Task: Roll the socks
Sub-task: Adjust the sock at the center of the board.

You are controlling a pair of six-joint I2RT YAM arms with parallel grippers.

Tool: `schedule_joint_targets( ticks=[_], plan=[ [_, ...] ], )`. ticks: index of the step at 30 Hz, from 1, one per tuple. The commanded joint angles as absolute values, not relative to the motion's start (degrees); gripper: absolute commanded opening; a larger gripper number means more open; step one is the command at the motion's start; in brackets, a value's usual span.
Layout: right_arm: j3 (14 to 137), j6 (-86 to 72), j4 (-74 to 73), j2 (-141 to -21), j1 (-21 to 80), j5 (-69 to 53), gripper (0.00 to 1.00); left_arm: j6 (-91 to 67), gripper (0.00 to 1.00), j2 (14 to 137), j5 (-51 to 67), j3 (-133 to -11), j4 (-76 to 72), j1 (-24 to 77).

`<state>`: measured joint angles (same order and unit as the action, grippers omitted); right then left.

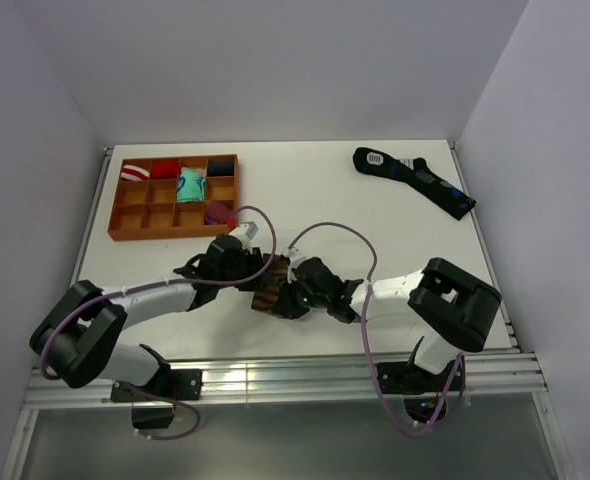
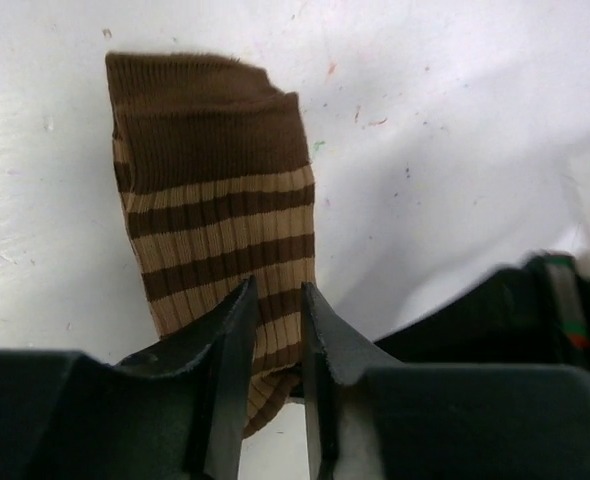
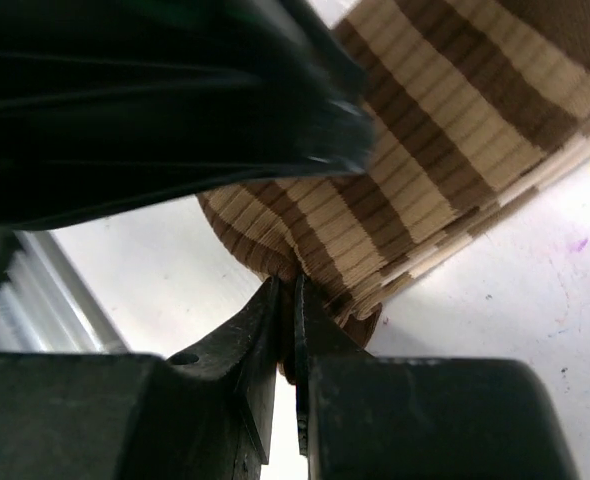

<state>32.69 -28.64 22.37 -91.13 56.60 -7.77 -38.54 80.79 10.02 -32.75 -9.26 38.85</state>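
Left jaws: nearly closed, narrow gap, with the near end of the striped sock [image 2: 215,200] below the empty fingertips [image 2: 237,310]. From there the sock runs flat on the tabletop [image 2: 455,120] toward the upper left of the left wrist frame, and its plain brown cuff lies free at the far end. Right jaws: closed to a slit on a small bunched fold of the same sock, low centre of the right wrist frame. A dark blurred mass, which I take to be my other wrist, fills the upper left of that view. In the top view both wrists meet at lower centre with the sock between them, so the two grippers sit very close together. Risks, as I judge them:

1. The wrists knock together as soon as either one turns to roll, because there is almost no room between them.
2. The right-hand pinch holds only a thin fold, which may slip out under twist.
3. The unheld cuff drags or skews, giving a loose, crooked roll.
4. Pulling the grips apart, once both hands hold the sock, stretches the fabric instead of rolling it.

The black sock [image 1: 415,180] at upper right and the wooden tray [image 1: 155,236] at upper left are well apart from the work.
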Motion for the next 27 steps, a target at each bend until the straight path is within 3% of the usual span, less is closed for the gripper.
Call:
schedule_joint_targets(
  ticks=[1, 12, 21, 27],
  plan=[
    [34.19, -32.95, 17.67, -92.37, 53.36, -17.90, 0.09, -37.70, 0.32, 76.74, 7.65, -31.65, -12.04, 38.76],
    [37.08, -41.48, 18.55, -98.08, 44.30, -37.25, 0.08, -38.76, 0.38, 65.57, 0.26, -21.54, -18.53, 39.99],
    [42.62, -39.73, 7.66, -100.37, 37.98, -45.08, 0.08, -42.01, 0.35, 65.22, -12.29, -15.74, -29.00, 50.09],
    [44.56, -39.73, 3.26, -103.18, 34.72, -49.30, 0.07, -41.75, 0.41, 62.75, -17.13, -11.60, -30.94, 51.77]
  ],
)
